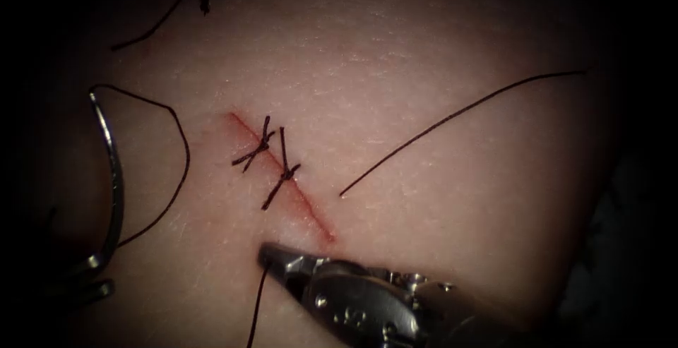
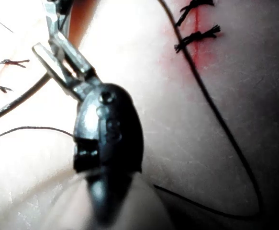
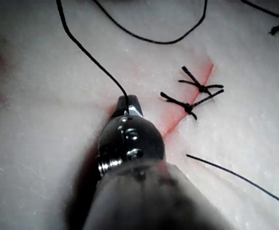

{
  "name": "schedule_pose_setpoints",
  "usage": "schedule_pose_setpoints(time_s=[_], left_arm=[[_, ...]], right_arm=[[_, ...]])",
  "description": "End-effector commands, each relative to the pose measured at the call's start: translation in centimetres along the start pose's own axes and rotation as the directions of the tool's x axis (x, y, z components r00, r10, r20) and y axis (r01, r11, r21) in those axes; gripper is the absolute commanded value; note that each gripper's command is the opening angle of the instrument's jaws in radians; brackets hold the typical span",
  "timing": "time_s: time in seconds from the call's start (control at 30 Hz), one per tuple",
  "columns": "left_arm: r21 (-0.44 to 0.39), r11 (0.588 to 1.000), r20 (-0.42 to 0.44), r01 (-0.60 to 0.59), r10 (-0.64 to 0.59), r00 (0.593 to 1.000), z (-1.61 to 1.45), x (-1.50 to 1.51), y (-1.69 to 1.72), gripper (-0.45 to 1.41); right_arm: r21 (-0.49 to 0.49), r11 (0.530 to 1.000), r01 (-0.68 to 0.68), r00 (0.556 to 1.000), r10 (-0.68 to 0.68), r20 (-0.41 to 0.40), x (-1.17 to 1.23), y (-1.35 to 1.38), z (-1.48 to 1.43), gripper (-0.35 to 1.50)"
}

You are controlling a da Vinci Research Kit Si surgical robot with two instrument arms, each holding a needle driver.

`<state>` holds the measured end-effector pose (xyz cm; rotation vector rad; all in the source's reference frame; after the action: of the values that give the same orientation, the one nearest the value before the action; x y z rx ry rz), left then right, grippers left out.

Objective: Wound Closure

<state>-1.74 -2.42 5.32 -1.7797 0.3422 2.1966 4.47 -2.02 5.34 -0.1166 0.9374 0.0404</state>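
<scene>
Tissue (image 1: 424,51): we log cut (image 1: 282,175) at centre, two knotted stitches (image 1: 272,157) across it, lower end not yet knotted.

Right tool (image 1: 279,256): 6 o'clock, jaws clamped on thread (image 1: 256,306), tip just beside cut's lower end.

Left tool (image 1: 88,274): 8 o'clock, gripping needle (image 1: 113,178) at one end, clear of tissue, left of cut.

We judge a third stitch pending; it needs the thread already through the open end drawn up and knotted.

no legible txt, labels or nos. anywhere
</scene>
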Motion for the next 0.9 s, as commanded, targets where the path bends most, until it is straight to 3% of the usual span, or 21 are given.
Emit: schedule_pose_setpoints(time_s=[0.03,0.4,0.7,0.9], left_arm=[[-0.003,1.000,0.001,0.004,-0.004,1.000,0.01,-0.08,0.09,-0.45],[-0.004,1.000,-0.001,0.003,-0.003,1.000,0.02,-0.08,0.10,-0.45],[-0.003,1.000,-0.001,0.003,-0.003,1.000,0.02,-0.08,0.10,-0.45],[-0.003,1.000,-0.001,0.003,-0.003,1.000,0.03,-0.08,0.11,-0.45]], right_arm=[[0.012,1.000,0.003,1.000,-0.003,-0.010,0.07,-0.15,0.05,-0.35],[0.067,0.998,0.017,0.997,-0.012,-0.074,0.74,-0.73,-0.22,-0.35],[0.102,0.993,0.057,0.992,-0.045,-0.117,1.32,-0.98,-0.30,-0.35],[0.130,0.988,0.081,0.989,-0.063,-0.135,1.53,-1.13,-0.31,-0.35]])
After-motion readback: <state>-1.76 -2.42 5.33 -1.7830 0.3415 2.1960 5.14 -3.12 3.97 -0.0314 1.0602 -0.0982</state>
